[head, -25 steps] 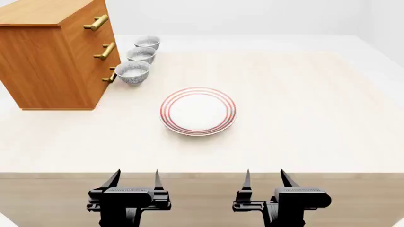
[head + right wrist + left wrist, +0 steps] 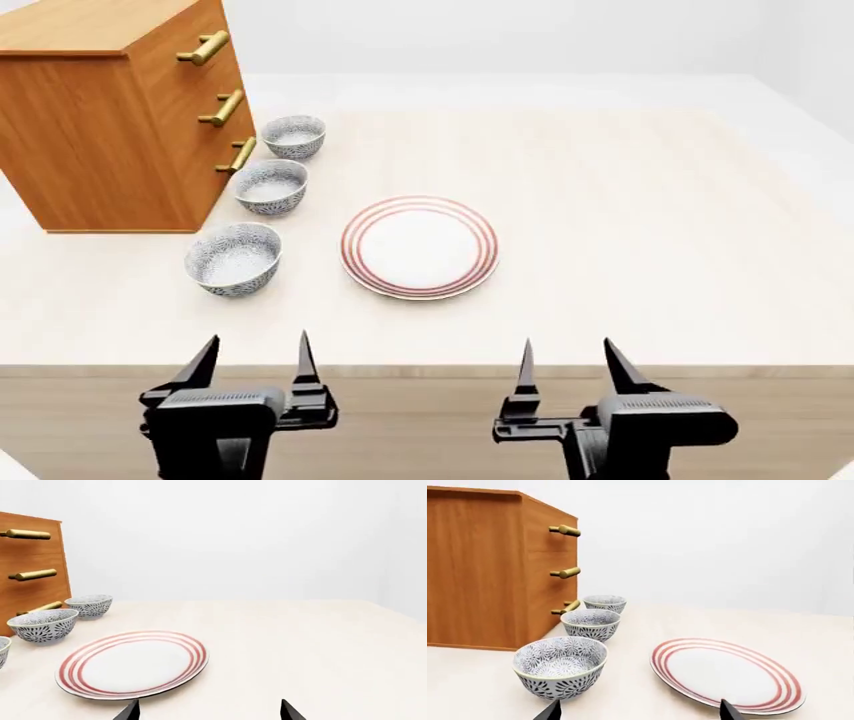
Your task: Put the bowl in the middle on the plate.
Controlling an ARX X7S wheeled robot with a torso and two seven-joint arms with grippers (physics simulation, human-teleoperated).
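Three blue-speckled white bowls stand in a row beside the cabinet. The bowl in the middle (image 2: 272,187) (image 2: 591,624) (image 2: 44,625) sits upright and empty between a far bowl (image 2: 294,137) and a near bowl (image 2: 235,258). To their right lies the red-ringed plate (image 2: 419,247) (image 2: 725,676) (image 2: 132,664), flat and empty. My left gripper (image 2: 254,358) (image 2: 639,712) hangs open at the table's front edge, short of the near bowl. At the same edge my right gripper (image 2: 571,358) (image 2: 209,711) is also open, in front of the plate's right side. Neither holds anything.
A wooden drawer cabinet (image 2: 107,110) (image 2: 487,570) with brass handles (image 2: 204,47) stands at the back left, close to the bowls. The pale tabletop (image 2: 667,220) stretches to the right. Its front edge (image 2: 427,367) runs just ahead of both grippers.
The three bowls now stand farther apart and nearer to me, the nearest well left of the plate. The plate sits slightly nearer. My left gripper has shifted left.
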